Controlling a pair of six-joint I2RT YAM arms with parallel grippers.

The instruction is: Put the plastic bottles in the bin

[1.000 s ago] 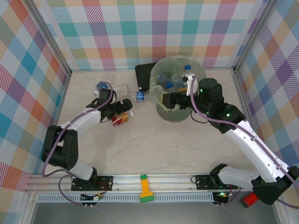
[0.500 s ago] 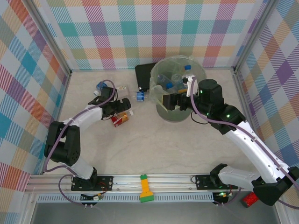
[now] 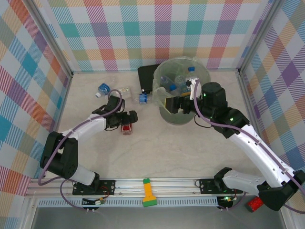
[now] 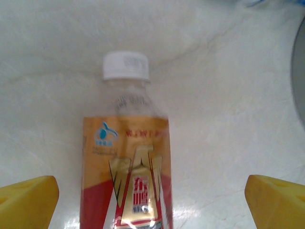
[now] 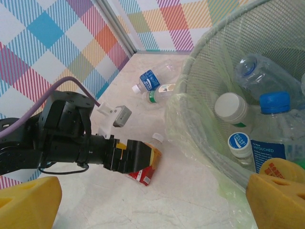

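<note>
Left gripper [image 4: 152,202] lined up on the red bottle [image 4: 126,176]
It's spread wide, straddling the bottle lying on my worktop [image 4: 228,95], not touching it. Right gripper [image 5: 152,202] is spread too, at the bin [image 3: 181,118], with several bottles [image 5: 259,71] inside.

Red-labelled bottle [image 4: 125,162], base off the bottom edge

Pastel plaid walls [image 3: 119,33] on 3 sides, pale marbled tabletop [image 3: 157,152], aluminium rail [image 3: 176,182] along the near edge.
</note>
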